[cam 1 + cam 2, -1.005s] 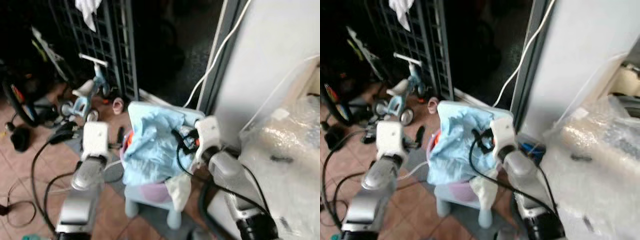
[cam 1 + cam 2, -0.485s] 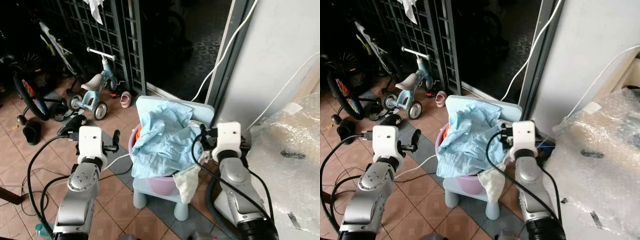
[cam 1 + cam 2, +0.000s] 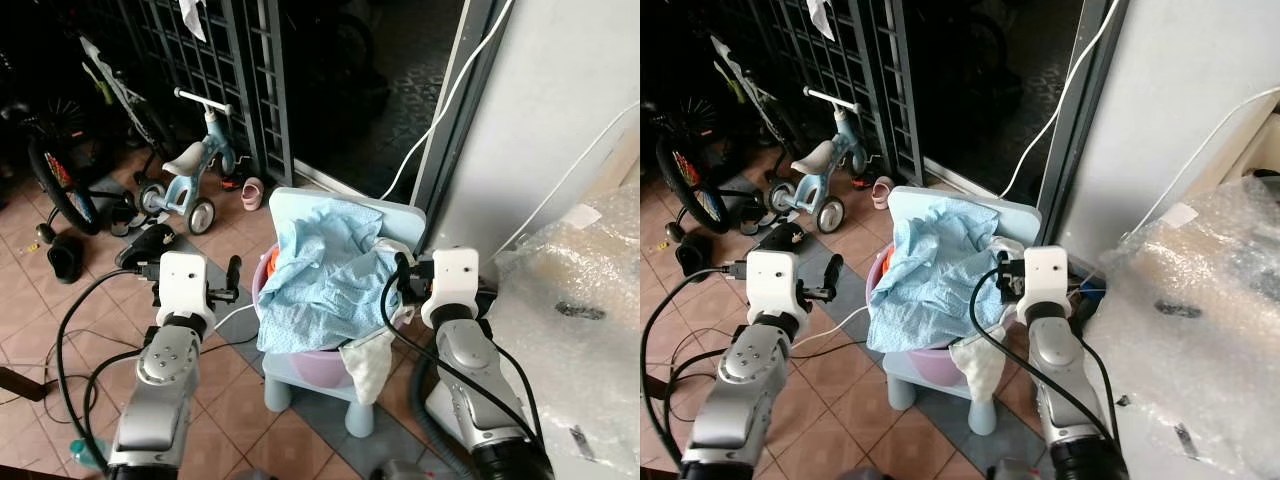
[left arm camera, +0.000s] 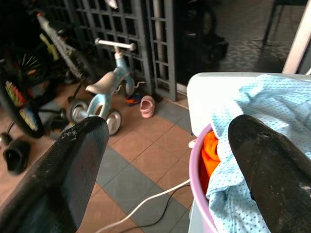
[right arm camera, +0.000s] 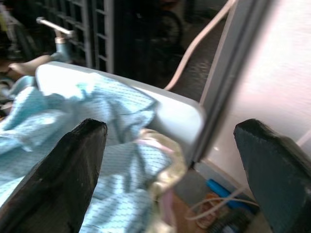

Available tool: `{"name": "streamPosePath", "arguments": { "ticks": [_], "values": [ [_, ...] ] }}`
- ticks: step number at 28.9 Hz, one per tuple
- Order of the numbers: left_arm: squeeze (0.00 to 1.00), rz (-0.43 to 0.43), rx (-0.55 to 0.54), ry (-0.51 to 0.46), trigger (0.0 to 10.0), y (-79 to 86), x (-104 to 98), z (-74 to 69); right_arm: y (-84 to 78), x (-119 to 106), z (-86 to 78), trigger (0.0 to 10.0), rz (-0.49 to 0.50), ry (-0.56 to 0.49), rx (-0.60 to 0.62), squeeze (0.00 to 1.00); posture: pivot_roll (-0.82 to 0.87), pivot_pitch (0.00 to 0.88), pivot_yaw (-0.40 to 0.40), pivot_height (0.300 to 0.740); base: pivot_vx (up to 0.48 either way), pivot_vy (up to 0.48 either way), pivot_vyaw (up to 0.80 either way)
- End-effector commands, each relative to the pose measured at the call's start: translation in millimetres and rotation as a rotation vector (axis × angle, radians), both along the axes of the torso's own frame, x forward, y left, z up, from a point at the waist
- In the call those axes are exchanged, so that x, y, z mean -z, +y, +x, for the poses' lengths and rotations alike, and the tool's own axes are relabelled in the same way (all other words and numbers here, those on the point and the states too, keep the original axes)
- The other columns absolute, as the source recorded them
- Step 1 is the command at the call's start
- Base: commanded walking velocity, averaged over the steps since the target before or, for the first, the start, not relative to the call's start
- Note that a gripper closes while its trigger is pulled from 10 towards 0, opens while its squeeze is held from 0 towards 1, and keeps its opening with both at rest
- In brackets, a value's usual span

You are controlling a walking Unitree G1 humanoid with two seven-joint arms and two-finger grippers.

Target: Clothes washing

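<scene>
Flanking the round pink plastic basin (image 3: 300, 355) of crumpled light-blue dotted cloth (image 3: 325, 275) on the pale-blue plastic stool (image 3: 345, 400), left gripper (image 4: 170, 160) and right gripper (image 5: 170, 160) gape wide, empty. I'd close in evenly under the rim.

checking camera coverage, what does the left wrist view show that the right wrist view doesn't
Left wrist view: a small pink shoe, an orange garment inside the pink basin, a white cable on the tiled floor, with the left gripper open.

Right wrist view: the white wall, a white cable by the door frame, with the right gripper open.

Both: the blue tricycle, the light blue dotted cloth and the pale blue chair back.
</scene>
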State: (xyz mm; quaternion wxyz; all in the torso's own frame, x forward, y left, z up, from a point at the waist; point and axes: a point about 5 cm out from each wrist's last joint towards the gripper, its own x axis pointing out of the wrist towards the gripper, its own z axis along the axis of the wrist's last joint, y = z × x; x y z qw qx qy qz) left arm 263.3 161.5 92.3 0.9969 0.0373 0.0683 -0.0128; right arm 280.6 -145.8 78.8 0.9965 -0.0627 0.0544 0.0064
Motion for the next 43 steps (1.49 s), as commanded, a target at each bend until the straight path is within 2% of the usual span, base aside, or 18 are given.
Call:
{"name": "streamPosePath", "arguments": {
  "ticks": [1, 3, 6, 8, 11, 14, 16, 18, 23, 26, 29, 38, 43],
  "values": [
    [0.0, 0.004, 0.001, 0.01, 10.0, 4.0, 1.0, 0.6, 6.7, -3.6, 3.5, 10.0, 0.013, -0.014, -0.029, 0.0, -0.02, 0.0, 0.028, 0.74, 0.0, 0.48, 0.43],
    [0.0, 0.005, -0.002, -0.001, 10.0, 3.7, -1.1, 3.8, 3.4, -4.2, 4.2, 10.0, 0.046, -0.012, -0.022, 0.0, -0.02, 0.0, 0.024, 0.74, 0.0, 0.48, 0.0],
    [0.0, 0.007, -0.002, -0.003, 10.0, 3.1, -1.5, 4.8, 2.9, -3.1, 4.2, 10.0, 0.042, -0.007, -0.024, 0.0, -0.02, 0.0, 0.026, 0.74, 0.0, 0.48, 0.0],
    [0.0, 0.008, -0.003, -0.001, 10.0, 2.0, 0.3, 5.6, -0.7, -2.0, 5.7, 10.0, -0.022, -0.013, 0.002, 0.0, -0.03, 0.0, 0.024, 0.74, 0.0, 0.24, 0.0],
    [0.0, 0.009, -0.005, 0.0, 10.0, 2.0, 0.5, 5.8, -2.5, -2.1, 6.8, 10.0, -0.03, -0.01, 0.02, 0.0, -0.03, 0.0, 0.024, 0.74, 0.0, 0.0, 0.0],
    [0.0, 0.005, -0.011, -0.006, 10.0, 1.6, -0.8, 8.8, -0.8, -0.6, 7.5, 10.0, -0.114, 0.004, 0.022, 0.0, -0.04, 0.0, 0.018, 0.74, 0.0, 0.0, 0.0],
    [0.0, 0.002, -0.014, -0.02, 10.0, 2.7, -1.7, 7.7, 4.9, 1.2, 5.4, 10.0, -0.033, 0.008, -0.019, 0.0, -0.05, 0.0, 0.02, 0.74, 0.0, 0.0, 0.0],
    [0.0, 0.02, 0.003, -0.023, 10.0, 2.2, -0.9, 6.0, 3.6, 1.1, 4.0, 10.0, -0.001, 0.021, 0.02, 0.0, -0.05, 0.0, 0.024, 0.74, 0.0, 0.0, 0.0],
    [0.0, 0.008, 0.044, -0.018, 10.0, -1.7, -0.2, 4.6, 6.1, 4.7, 0.3, 10.0, -0.028, 0.045, -0.03, 0.0, -0.06, 0.0, 0.029, 0.74, 0.0, 0.0, 0.0],
    [0.0, 0.003, 0.038, -0.027, 10.0, 0.1, -2.2, 6.4, 12.6, 8.2, -2.8, 10.0, 0.028, 0.071, -0.087, 0.0, -0.05, 0.0, 0.02, 0.74, 0.08, 0.0, 0.0],
    [0.0, -0.005, 0.023, -0.029, 10.0, 2.7, -2.6, 6.7, 17.9, 4.2, 3.0, 10.0, 0.023, 0.061, -0.12, 0.0, -0.04, 0.0, 0.013, 0.74, 0.252, 0.0, 0.0],
    [0.0, -0.01, 0.027, -0.027, 10.0, 0.8, -2.3, 5.0, 14.3, 2.6, 10.3, 10.0, 0.027, 0.058, -0.114, 0.0, -0.03, 0.0, 0.009, 0.74, 0.273, 0.0, 0.0],
    [0.0, -0.016, 0.031, -0.024, 10.0, -1.7, -0.9, 6.9, 14.6, 5.2, 11.1, 10.0, 0.012, 0.096, -0.138, 0.0, -0.04, 0.0, -0.001, 0.74, 0.287, 0.0, 0.0]
  ]
}}
